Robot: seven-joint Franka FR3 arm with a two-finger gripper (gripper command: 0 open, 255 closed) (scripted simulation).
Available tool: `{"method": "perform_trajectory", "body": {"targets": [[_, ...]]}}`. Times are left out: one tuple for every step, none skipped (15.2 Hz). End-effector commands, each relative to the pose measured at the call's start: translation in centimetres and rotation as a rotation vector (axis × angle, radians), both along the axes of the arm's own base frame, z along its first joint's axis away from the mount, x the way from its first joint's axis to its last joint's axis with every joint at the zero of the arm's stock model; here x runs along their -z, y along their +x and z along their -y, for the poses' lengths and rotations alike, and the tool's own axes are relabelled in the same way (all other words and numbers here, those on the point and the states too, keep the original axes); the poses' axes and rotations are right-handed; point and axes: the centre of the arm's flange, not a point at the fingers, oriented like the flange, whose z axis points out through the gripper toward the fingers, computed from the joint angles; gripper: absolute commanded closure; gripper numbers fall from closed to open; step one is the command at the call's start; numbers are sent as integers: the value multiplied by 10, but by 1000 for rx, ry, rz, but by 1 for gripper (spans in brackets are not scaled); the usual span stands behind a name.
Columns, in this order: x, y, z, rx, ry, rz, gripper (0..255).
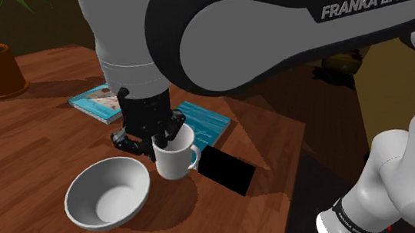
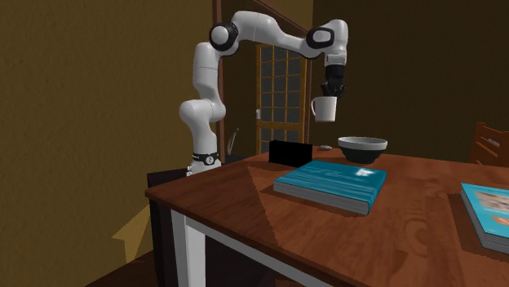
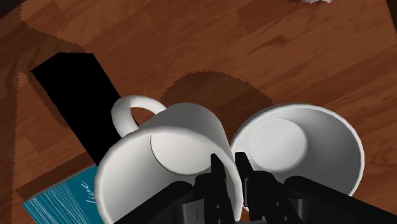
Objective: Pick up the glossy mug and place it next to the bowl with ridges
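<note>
Your jaws are nearly closed and pinch the wall of the white mug. One of the fingers sits inside the rim and the other outside it, on the side away from the handle. I read that rim pinch as deliberate: the mug's body looks too wide to span, and this grip leaves the handle free. The mug hangs upright, mouth up, clear of the wooden surface, so there is nothing for it to drag on during the carry.

In the second exterior view the mug is in the air well above the rim of the bowl and slightly to one side of it. The bowl rests some way in from the edge of the surface that faces the stand. A flat black block lies nearer that edge, and a teal book lies just beyond the block.

The bare strip between bowl and block looks like the intended landing spot, which would explain why you hold the mug over it and not over the bowl itself. The lift and carry seem done, and lowering and release remain.

Bring it straight down, because a grip on one thin wall may let the mug pivot, and the bowl's wall is close enough to clip. Open the jaws only once the base is seated.
</note>
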Motion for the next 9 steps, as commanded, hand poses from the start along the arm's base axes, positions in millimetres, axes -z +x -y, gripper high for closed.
{"method": "perform_trajectory", "body": {"targets": [[0, -14, -20, 2, 0, 0, 255], [0, -22, -30, 2, 0, 0, 255], [0, -29, -41, 2, 0, 0, 255], [0, -37, -52, 2, 0, 0, 255], [0, -44, -63, 2, 0, 0, 255], [0, -52, -74, 2, 0, 0, 255], [0, -59, -85, 2, 0, 0, 255], [5, -59, -85, 2, 0, 0, 255], [10, -59, -85, 2, 0, 0, 255]]}}
